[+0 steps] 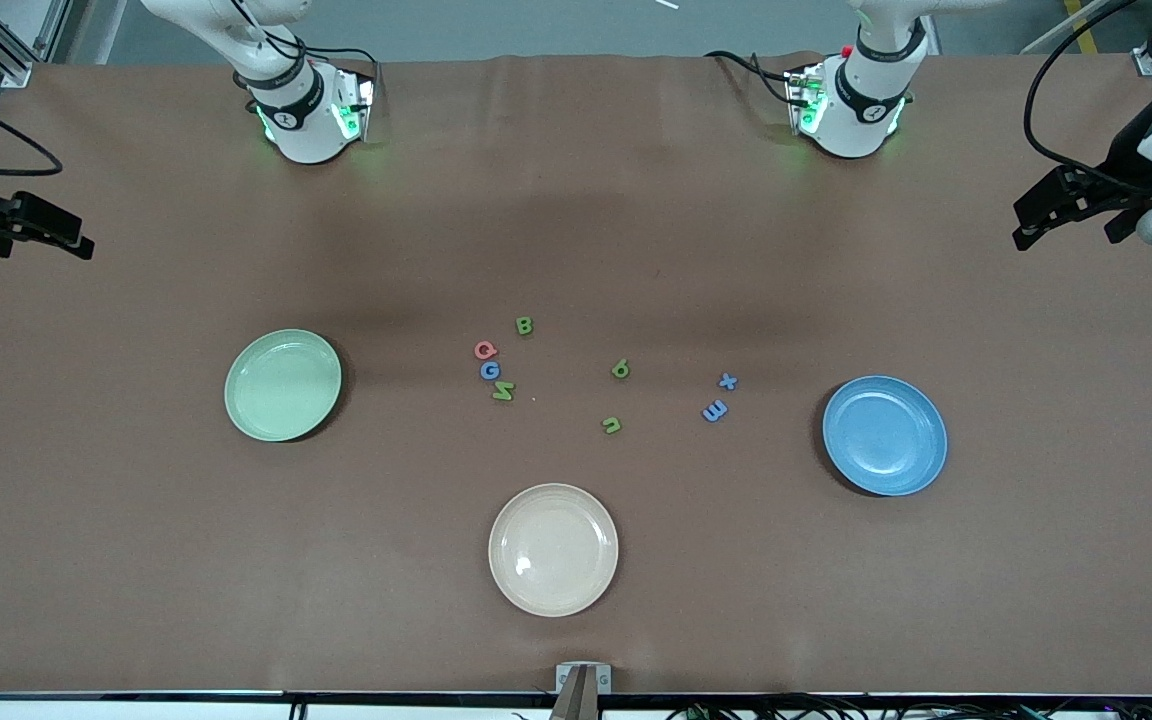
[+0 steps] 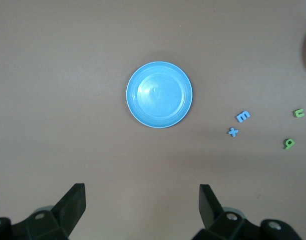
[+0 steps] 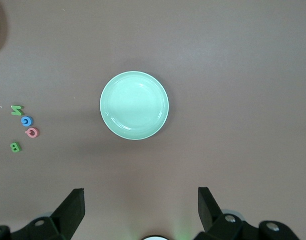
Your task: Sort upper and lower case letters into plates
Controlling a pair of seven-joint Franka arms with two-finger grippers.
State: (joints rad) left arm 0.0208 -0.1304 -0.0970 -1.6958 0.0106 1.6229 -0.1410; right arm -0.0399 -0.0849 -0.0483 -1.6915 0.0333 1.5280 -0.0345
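Both arms wait, drawn back high at the two ends of the brown tabletop point(image 1: 576, 200). The left gripper point(image 2: 143, 200) hangs over the left arm's end of the tabletop, looking down on the blue plate point(image 1: 884, 435); its jaws stand wide apart and hold nothing. The right gripper point(image 3: 141, 200) hangs over the right arm's end, above the pale green plate point(image 1: 283, 385), jaws likewise spread wide and empty.

Between the two plates the letters lie loose on the tabletop. Toward the green plate sits a tight cluster: a green B point(image 1: 524, 325), a pink Q point(image 1: 485, 350), a blue G point(image 1: 490, 370) just beside the Q, and a green N point(image 1: 503, 391) nearest the front camera. Nearer the middle lie a small green q point(image 1: 620, 369) and a green u point(image 1: 612, 425), a little apart. Toward the blue plate are a blue x point(image 1: 728, 381) and a blue m point(image 1: 715, 410), close together.

A cream-beige plate point(image 1: 553, 549) sits nearer the front camera than all the letters. All three plates hold nothing.
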